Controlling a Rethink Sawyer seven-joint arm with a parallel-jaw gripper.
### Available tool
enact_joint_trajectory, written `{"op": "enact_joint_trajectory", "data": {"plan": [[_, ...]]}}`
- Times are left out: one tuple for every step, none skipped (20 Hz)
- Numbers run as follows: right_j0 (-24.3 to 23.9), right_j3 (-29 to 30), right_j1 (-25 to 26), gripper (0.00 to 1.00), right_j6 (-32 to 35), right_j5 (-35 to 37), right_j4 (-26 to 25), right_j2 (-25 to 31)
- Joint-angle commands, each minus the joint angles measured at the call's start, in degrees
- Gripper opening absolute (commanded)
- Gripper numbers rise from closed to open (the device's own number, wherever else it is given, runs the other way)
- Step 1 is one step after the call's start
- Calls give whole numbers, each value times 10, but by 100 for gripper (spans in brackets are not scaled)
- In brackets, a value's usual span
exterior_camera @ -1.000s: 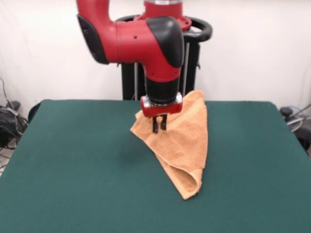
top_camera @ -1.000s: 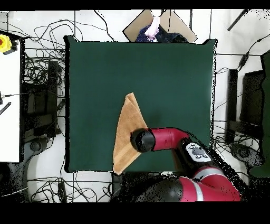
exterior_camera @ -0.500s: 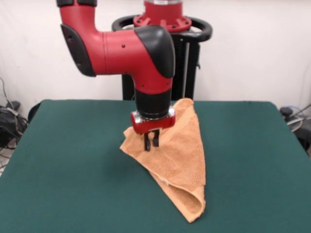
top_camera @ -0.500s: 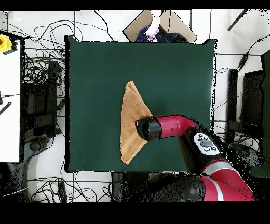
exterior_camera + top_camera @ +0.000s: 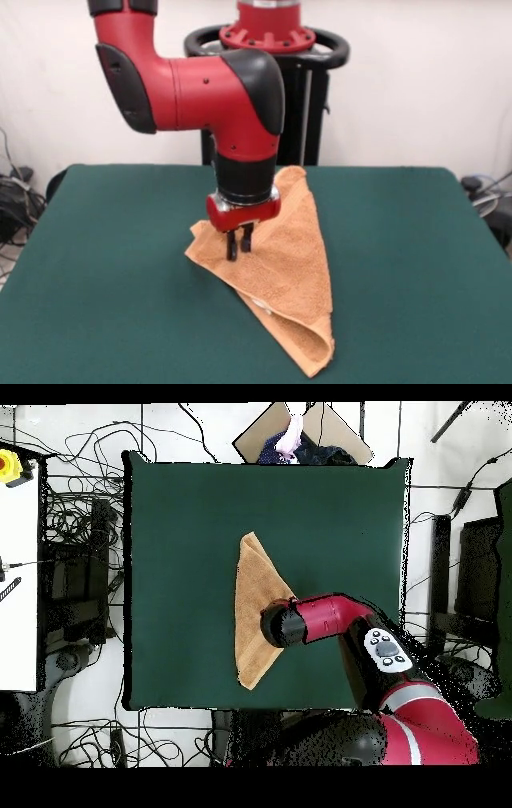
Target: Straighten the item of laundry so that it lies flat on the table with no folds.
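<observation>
The item of laundry (image 5: 286, 268), an orange-tan towel, lies folded into a long triangle on the green table (image 5: 104, 280). One tip points toward the table's far edge and the other toward the near edge, where the cloth doubles over. My gripper (image 5: 238, 243) points straight down at the towel's left corner, its fingers close together and pinched on the cloth there. In the overhead view the towel (image 5: 255, 609) lies near the middle of the table (image 5: 180, 534), and the arm's wrist (image 5: 282, 626) covers the gripper.
Bare green cloth surrounds the towel on all sides. In the overhead view pink and dark cloth and brown cardboard (image 5: 330, 429) show beyond the table's top edge. Cables litter the floor around the table. A white bench (image 5: 18, 574) stands at the left.
My gripper has moved left and toward the camera in the front view, dragging the towel's corner with it. The whole towel has slid the same way, and its triangle has widened slightly.
</observation>
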Motion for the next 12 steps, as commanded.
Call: {"op": "enact_joint_trajectory", "data": {"plan": [[26, -80, 14, 0, -2, -59, -83, -13], [35, -76, 10, 0, 15, -62, -88, -27], [44, -73, 6, 0, 29, -66, -93, -38], [56, -70, 1, 0, 49, -75, -102, -56], [69, -71, -1, 0, 69, -82, -109, -73], [80, -72, 1, 0, 87, -96, -115, -90], [87, -75, 6, 0, 97, -108, -118, -101], [92, -78, 14, 0, 108, -123, -117, -112], [93, -79, 20, 0, 113, -135, -113, -118], [95, -80, 26, 0, 122, -147, -106, -126], [89, -76, 27, 0, 117, -152, -98, -123], [76, -71, 26, 0, 98, -144, -91, -109]]}}
